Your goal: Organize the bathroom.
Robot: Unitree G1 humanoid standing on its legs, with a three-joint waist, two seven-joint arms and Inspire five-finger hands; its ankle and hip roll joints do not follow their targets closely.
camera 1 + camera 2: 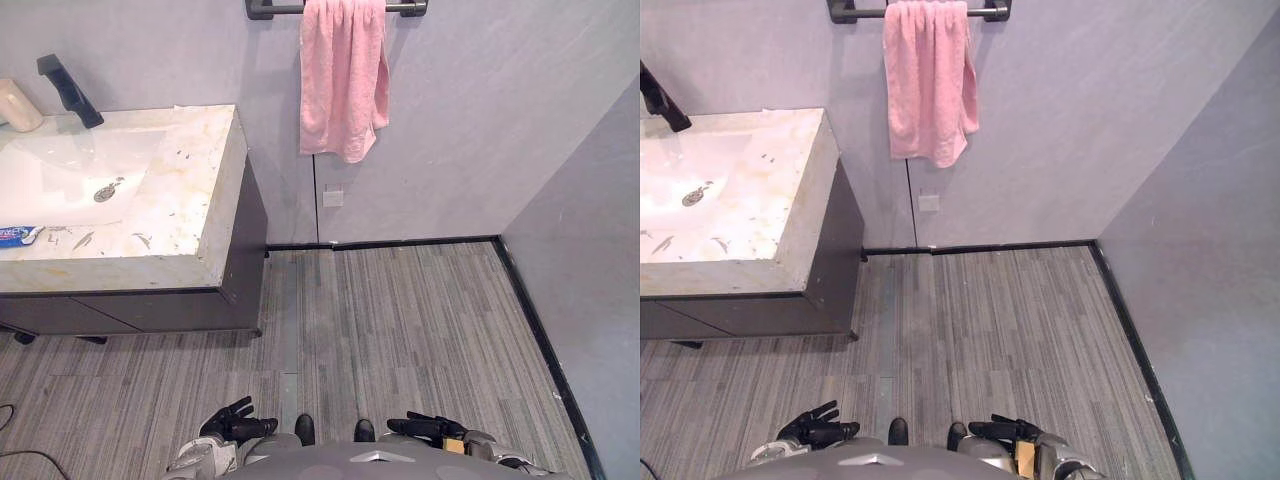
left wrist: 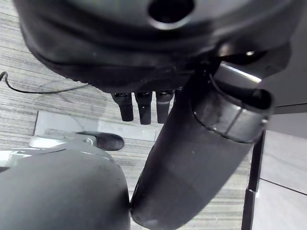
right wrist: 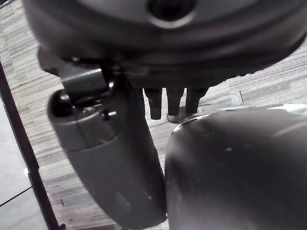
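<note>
Hanging from one dark rail (image 1: pixel 335 8) on the far wall is one pink towel (image 1: pixel 343 75). At the left stands one vanity (image 1: pixel 215 190) with one sink (image 1: pixel 60 175), one black faucet (image 1: pixel 68 90), one cup (image 1: pixel 18 105) and one tube (image 1: pixel 18 236). The left hand (image 1: pixel 235 420) and right hand (image 1: pixel 428 427) hang low and near, both empty, fingers relaxed and loosely straight.

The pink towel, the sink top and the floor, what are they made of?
The pink towel looks like soft terry cloth: it hangs in folds and has a fuzzy surface. The sink top looks like polished marble or stone, pale with dark flecks. The floor looks like grey wood-look planks, possibly vinyl, streaked in long strips.
</note>
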